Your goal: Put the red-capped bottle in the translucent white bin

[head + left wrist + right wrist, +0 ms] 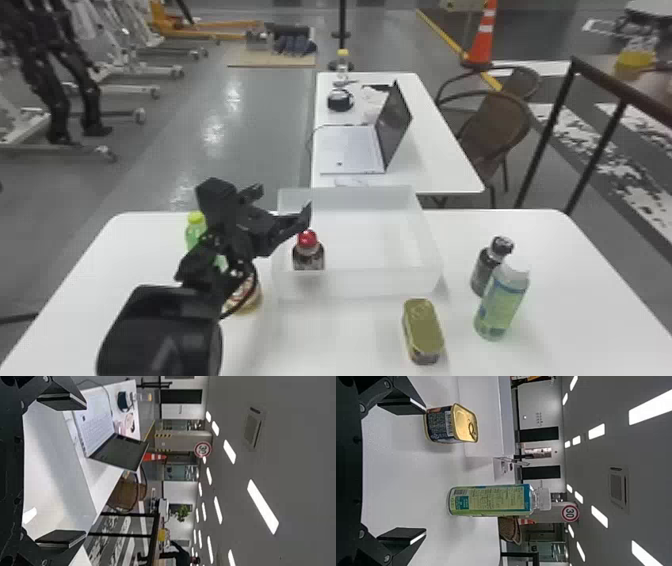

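Around the translucent white plastic bin [370,282], a gold-lidded tin [424,327] stood at five o'clock, a green-labelled bottle [501,302] at four. Inside, near the wall at eight, stood the dark red-capped bottle [308,252], upright. Near its cap, at eleven, the left gripper [284,204] had spread fingers; the right gripper's [424,472] were apart too.

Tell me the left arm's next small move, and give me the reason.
I'd ease the left gripper up and away from the bin, likely without brushing the bottle. Its jaws are wide apart with nothing between them, and the bottle stands inside the bin by its near wall, red cap up, close to the lower jaw.
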